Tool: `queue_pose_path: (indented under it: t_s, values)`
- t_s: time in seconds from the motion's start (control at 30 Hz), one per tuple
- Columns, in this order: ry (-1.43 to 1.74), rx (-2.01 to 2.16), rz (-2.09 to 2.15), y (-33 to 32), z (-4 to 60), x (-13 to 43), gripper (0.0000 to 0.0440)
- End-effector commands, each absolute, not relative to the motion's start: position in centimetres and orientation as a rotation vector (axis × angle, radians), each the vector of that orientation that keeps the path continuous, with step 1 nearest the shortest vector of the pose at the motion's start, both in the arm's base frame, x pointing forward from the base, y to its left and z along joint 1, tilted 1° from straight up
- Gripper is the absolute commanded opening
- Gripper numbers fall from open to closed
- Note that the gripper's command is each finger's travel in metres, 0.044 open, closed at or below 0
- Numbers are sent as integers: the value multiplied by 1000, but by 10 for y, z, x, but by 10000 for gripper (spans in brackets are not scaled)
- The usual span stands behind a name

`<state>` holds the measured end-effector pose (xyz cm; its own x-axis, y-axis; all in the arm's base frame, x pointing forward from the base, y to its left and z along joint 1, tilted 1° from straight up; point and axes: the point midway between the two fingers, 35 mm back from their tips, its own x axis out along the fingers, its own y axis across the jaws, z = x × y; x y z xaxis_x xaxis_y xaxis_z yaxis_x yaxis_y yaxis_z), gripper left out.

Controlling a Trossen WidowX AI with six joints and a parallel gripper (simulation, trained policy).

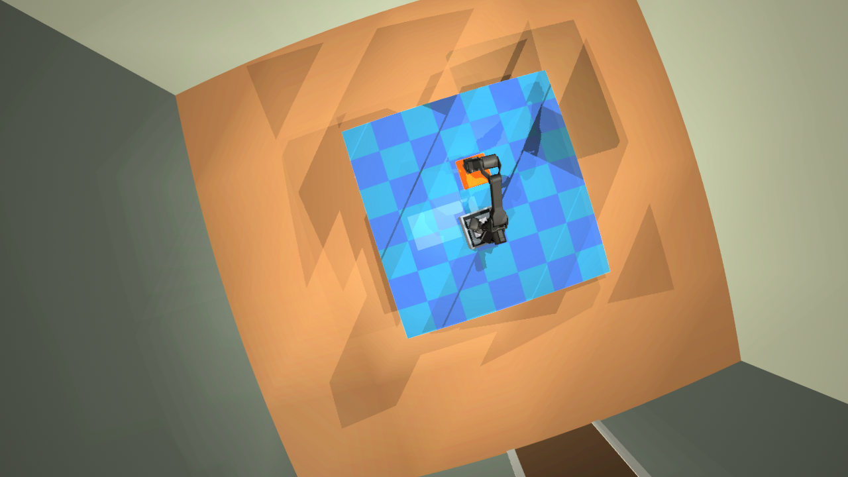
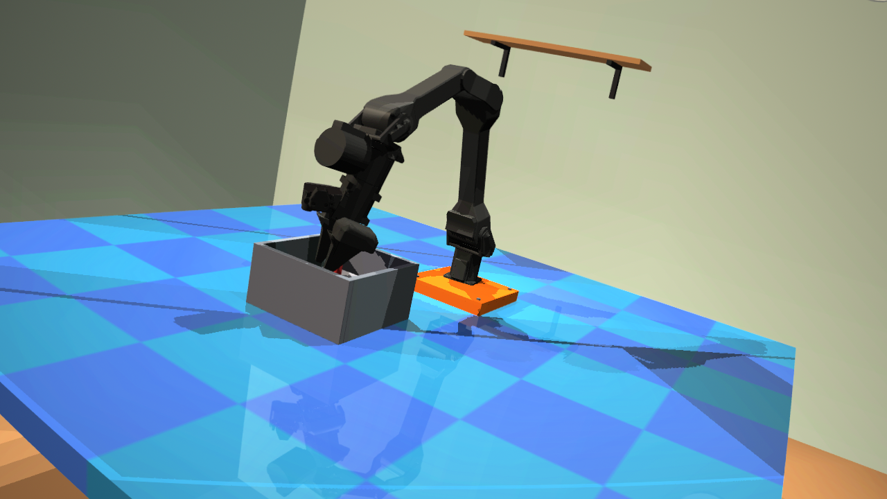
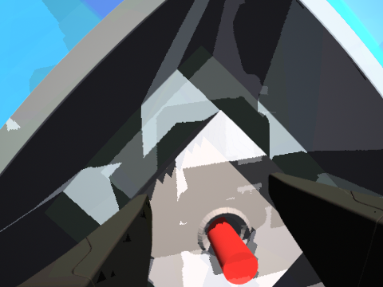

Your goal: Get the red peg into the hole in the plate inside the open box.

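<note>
The red peg (image 3: 235, 253) (image 2: 337, 270) has its far end inside the ring of the hole (image 3: 227, 210) in the pale plate (image 3: 175, 227). A length of it stands out of the hole; I cannot tell how deep it sits or whether it is quite upright. A dark gap shows beside it. The plate is at the bottom of the grey open box (image 2: 297, 294) (image 1: 465, 232) (image 3: 342, 36). My gripper (image 3: 210, 194) (image 2: 328, 263) is down inside the box, its fingers open on either side of the peg with gaps to both. The arm hides much of the box in the top view.
The box walls rise around my fingers. The orange base plate (image 2: 443, 291) (image 1: 467, 179) of the arm sits beside the box on the blue checkered table top (image 2: 372, 427) (image 1: 438, 278). A wooden shelf (image 2: 558, 50) hangs on the wall behind.
</note>
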<state>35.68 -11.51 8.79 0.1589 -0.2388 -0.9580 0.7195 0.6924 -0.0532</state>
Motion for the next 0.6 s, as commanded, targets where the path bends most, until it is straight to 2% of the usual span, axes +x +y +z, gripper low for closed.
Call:
queue_pose_path:
  t_s: [0.0,0.13,0.57]
  values:
    - [1250,482,-698,-115,89,366,338]
    - [1251,502,-664,-112,95,379,440]
    - [1238,551,-540,-96,128,421,440]
